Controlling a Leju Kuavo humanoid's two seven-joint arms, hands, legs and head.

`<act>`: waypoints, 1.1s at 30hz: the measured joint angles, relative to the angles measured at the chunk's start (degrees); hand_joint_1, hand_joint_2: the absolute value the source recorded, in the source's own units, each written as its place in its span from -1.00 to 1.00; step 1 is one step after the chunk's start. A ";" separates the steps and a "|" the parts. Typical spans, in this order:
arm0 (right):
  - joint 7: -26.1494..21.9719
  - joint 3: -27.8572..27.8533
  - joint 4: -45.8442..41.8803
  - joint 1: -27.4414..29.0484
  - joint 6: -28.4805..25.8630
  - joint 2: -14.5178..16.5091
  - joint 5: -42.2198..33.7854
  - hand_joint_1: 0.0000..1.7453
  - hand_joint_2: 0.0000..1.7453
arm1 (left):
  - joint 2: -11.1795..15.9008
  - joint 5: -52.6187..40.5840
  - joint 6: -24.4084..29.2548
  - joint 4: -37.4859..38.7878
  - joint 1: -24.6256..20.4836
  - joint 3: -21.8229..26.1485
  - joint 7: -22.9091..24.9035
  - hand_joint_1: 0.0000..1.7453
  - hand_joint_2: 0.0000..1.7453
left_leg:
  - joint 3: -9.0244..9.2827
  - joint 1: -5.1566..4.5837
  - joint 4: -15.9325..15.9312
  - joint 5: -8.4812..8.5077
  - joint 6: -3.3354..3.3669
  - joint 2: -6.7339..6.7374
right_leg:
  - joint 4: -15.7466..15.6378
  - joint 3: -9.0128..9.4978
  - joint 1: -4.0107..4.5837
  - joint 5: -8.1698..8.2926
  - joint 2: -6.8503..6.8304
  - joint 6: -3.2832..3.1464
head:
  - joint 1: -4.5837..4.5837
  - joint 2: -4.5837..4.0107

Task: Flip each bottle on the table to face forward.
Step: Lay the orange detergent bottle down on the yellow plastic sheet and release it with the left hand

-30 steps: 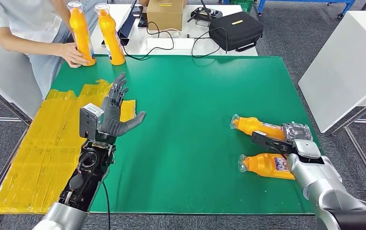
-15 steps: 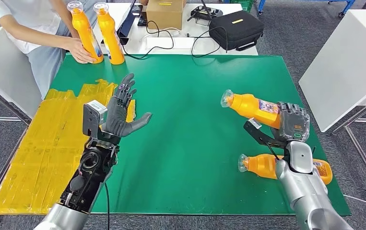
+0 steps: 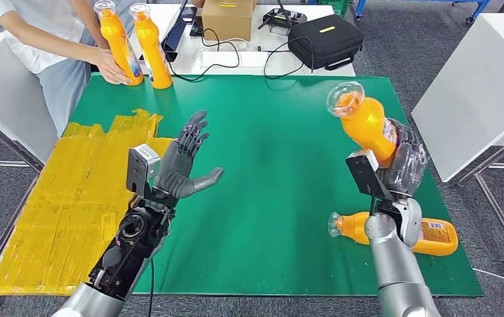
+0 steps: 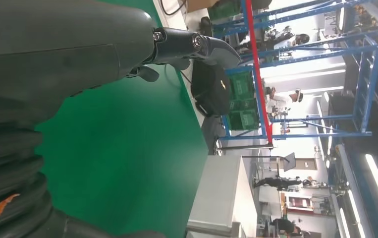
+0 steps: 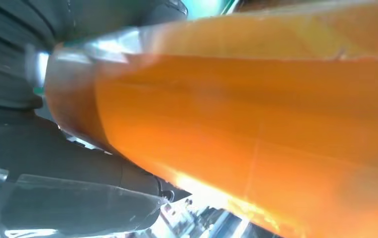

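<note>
Head view: right hand (image 3: pixel 404 165) has raised a bottle (image 3: pixel 366 125) off the table (image 3: pixel 269 165).
A second ago it lay flat by that hand; now, gripped low on its body, it is in the air with its long axis near upright, cap up and tilted toward the left hand (image 3: pixel 183 162), so the flip looks well under way. A second bottle (image 3: pixel 394 231) lies flat just below the right hand, cap toward the left hand, which hovers with fingers spread, holding nothing.

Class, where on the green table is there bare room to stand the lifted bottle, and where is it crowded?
Bare green mat lies between the left hand and the right hand holding the lifted bottle. Crowded: the far-left corner, with two upright bottles, and the near right, around the lying bottle.
</note>
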 joint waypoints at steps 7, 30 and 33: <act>-4.08 9.21 -1.67 3.39 7.43 2.52 -13.50 1.00 1.00 | 0.04 0.37 -0.76 -0.14 1.63 -1.97 -0.37 -1.00 1.00 | -0.01 0.03 -0.01 -0.01 -0.01 0.06 | 0.01 -0.09 0.02 -0.02 0.05 -0.01 | -0.01 0.00; -3.88 19.65 -3.13 6.22 9.43 3.60 -18.94 1.00 1.00 | 0.01 0.22 -1.02 -2.09 4.46 -3.74 -0.53 -1.00 1.00 | -0.12 0.01 -0.02 -0.01 -0.01 0.06 | 0.00 -0.16 0.00 -0.02 0.05 -0.02 | 0.02 0.00; -3.94 22.38 -2.59 6.24 11.33 4.44 -20.62 1.00 1.00 | -0.10 -0.38 0.21 -3.16 5.08 -4.29 0.03 -1.00 1.00 | -0.12 0.01 -0.02 -0.01 -0.01 0.07 | 0.00 -0.18 0.00 -0.02 0.05 -0.02 | 0.01 0.00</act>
